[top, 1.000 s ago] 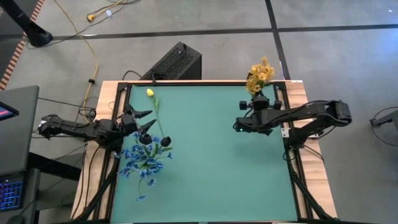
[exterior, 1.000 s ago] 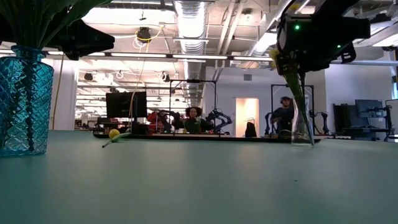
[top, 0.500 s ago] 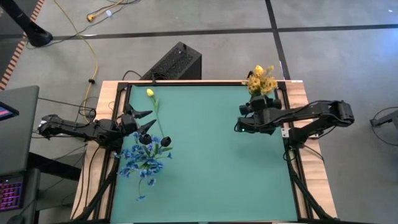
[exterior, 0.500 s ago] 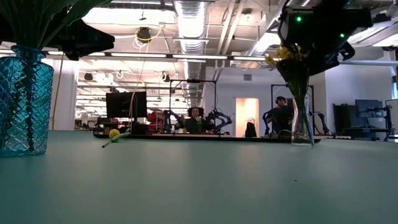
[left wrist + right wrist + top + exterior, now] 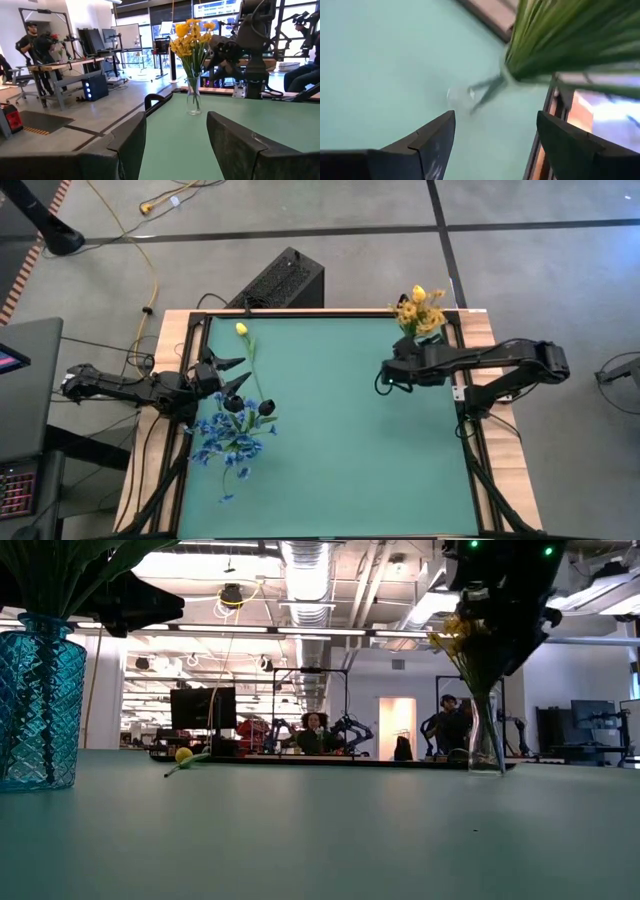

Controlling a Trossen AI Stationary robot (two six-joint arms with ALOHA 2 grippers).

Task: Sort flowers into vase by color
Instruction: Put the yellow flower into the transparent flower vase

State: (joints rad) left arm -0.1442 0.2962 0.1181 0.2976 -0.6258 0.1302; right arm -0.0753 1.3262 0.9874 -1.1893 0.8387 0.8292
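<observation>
High view. The right gripper (image 5: 392,373) hovers over the mat just beside the yellow flowers (image 5: 419,307) standing in the clear vase at the table's (image 5: 340,430) far right corner; its fingers cannot be judged from above. The left gripper (image 5: 232,377) waits at the left edge, fingers parted, near the blue flowers (image 5: 228,438). One yellow-budded stem (image 5: 246,345) lies loose on the mat. Risk: an arm sweeping close to the bouquet could snag the blossoms and tip the narrow vase.

Low view. The clear vase (image 5: 486,745) stands upright with the right arm dark above it; the blue vase (image 5: 39,705) is cut off at the left edge, its blossoms out of frame. The loose bud (image 5: 184,754) rests far back.

Left wrist view. The left gripper's fingers (image 5: 131,141) stand wide apart and empty. The yellow bouquet shows across the table, with the right arm behind it.

Right wrist view. The right gripper's fingers (image 5: 436,136) are spread wide, holding nothing. Green stems (image 5: 560,35) fill the upper frame, blurred; the glass base below them is hard to make out.
</observation>
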